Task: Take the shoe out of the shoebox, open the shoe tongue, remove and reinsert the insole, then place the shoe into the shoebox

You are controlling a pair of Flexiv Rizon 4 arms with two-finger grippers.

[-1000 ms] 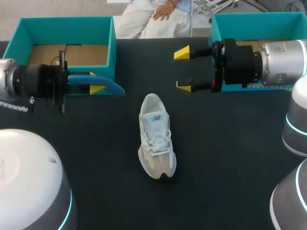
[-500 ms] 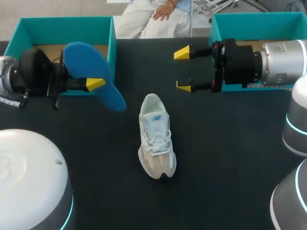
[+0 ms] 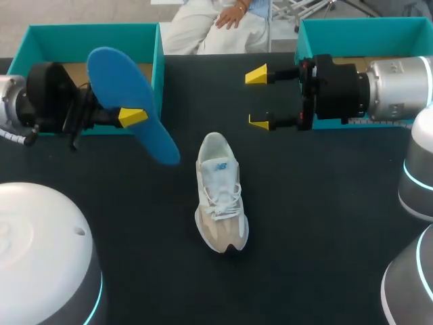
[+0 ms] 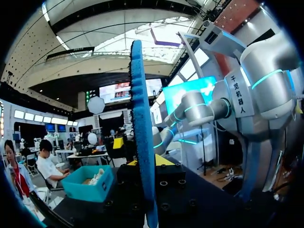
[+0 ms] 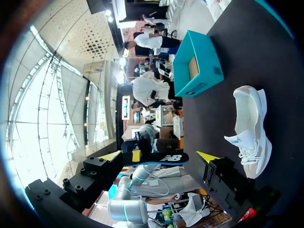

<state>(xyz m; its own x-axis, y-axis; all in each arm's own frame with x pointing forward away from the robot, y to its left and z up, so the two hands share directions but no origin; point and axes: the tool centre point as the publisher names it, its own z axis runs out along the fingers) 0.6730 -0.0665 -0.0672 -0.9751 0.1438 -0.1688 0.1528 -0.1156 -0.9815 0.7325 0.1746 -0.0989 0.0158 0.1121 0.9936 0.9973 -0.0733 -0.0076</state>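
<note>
A white and beige shoe [image 3: 220, 193] lies on the black table at its middle, toe toward the front edge; the right wrist view also shows the shoe [image 5: 251, 128]. My left gripper [image 3: 132, 116] is shut on the blue insole [image 3: 132, 101], held in the air left of the shoe's heel with its broad face turned up. In the left wrist view the insole [image 4: 142, 128] stands edge-on between the yellow tips of that gripper [image 4: 142, 164]. My right gripper [image 3: 257, 98] hangs open and empty behind the shoe, on the right.
A teal shoebox [image 3: 40, 40] with a cardboard floor stands at the back left, right behind the insole. A second teal shoebox [image 3: 365, 30] stands at the back right, partly covered by my right arm. My arms' white bases fill the front corners.
My left gripper has turned the insole from lying flat and edge-on to tilted up with its blue face showing, and rose slightly. The right arm and shoe stayed still.
</note>
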